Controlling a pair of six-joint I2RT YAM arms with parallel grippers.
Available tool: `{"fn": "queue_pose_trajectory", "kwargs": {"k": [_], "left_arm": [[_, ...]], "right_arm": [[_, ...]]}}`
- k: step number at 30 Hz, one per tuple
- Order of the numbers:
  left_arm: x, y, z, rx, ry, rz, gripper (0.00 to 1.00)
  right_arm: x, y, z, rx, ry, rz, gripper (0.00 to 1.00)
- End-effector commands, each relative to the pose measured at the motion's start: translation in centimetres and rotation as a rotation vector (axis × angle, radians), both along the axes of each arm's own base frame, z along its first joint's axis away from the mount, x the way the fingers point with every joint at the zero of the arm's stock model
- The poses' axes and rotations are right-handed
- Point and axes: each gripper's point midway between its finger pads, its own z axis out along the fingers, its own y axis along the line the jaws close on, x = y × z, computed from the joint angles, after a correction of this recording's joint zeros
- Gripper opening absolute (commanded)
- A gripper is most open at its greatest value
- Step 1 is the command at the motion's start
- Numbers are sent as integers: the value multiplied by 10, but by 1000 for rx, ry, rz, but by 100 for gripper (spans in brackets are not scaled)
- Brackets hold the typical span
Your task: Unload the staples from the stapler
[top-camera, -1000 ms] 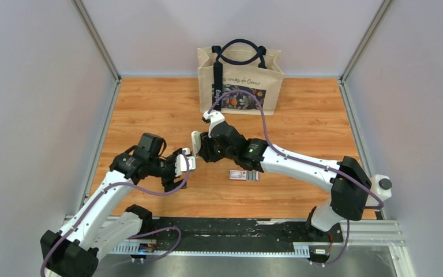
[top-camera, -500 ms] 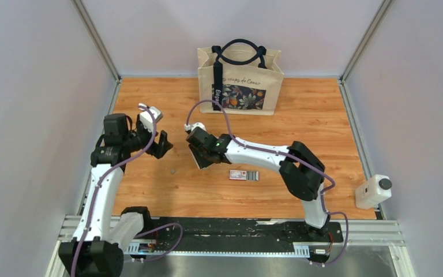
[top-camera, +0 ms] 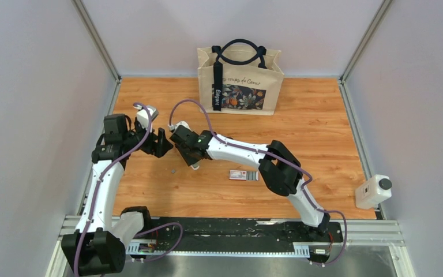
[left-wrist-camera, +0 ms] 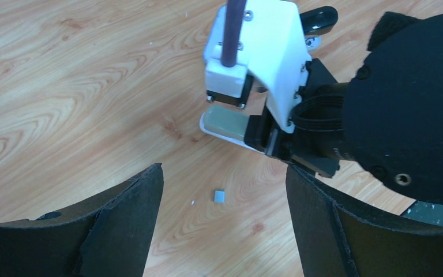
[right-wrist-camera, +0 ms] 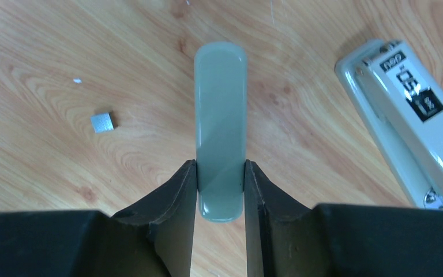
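Note:
The stapler is held closed. My right gripper point(right-wrist-camera: 220, 167) is shut on its grey-green arm point(right-wrist-camera: 220, 124), just above the table. A separate white stapler point(right-wrist-camera: 406, 115) with a black label lies on the table to the right. In the top view the right gripper point(top-camera: 187, 153) is left of the table's middle. A small grey block of staples point(right-wrist-camera: 103, 122) lies on the wood left of the stapler; it also shows in the top view point(top-camera: 174, 171). My left gripper point(left-wrist-camera: 224, 170) is open and empty above that block point(left-wrist-camera: 220, 196), facing the right gripper; in the top view it point(top-camera: 160, 142) is just left of the stapler.
A small staple box point(top-camera: 244, 175) lies on the wood right of the stapler. A printed tote bag point(top-camera: 240, 81) stands at the back. A white object point(top-camera: 374, 190) sits off the table's right edge. Grey walls close in both sides.
My left gripper pulled back to the left, away from the right gripper, and stayed open. My right gripper moved left with the stapler. The staple block appeared on the table.

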Motion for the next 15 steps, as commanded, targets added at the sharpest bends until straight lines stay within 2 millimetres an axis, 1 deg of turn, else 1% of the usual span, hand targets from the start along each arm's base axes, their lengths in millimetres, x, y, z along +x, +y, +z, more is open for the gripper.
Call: {"fn": "queue_pose_trajectory", "kwargs": {"k": [1,3,4,5,6,7,8,9,10,11,12,13,14,15], "left_arm": [[2,4,13,-10,-15,32,86],[2,5,12,-2,-16,41,87],[3,8,12,10,-19,53,87],[3,9,11,17,-24,56,87],[2,10,10,23,-24,57,87],[2,11,9,34,-27,56,87],[1,11,8,36,-25,53,87],[1,11,9,37,-20,53,87],[0,12,9,40,-20,52,87],[0,12,9,42,-19,51,87],[0,11,9,41,-16,49,87],[0,12,9,45,-16,48,87],[1,12,8,48,-14,49,87],[1,12,8,49,-14,48,87]], "right_arm": [[0,13,-11,-11,18,28,8],[2,19,-13,7,18,23,14],[0,23,-12,22,28,26,23],[0,25,-12,38,38,22,27],[4,29,-9,62,37,17,31],[2,33,-6,78,45,19,41],[5,32,-4,86,48,9,47],[7,32,5,102,42,7,54],[9,30,10,109,40,5,76],[14,27,16,121,34,0,82],[16,24,34,144,13,11,86],[17,16,37,142,13,9,96],[24,8,42,146,6,-1,100],[28,1,61,164,-20,4,100]]}}
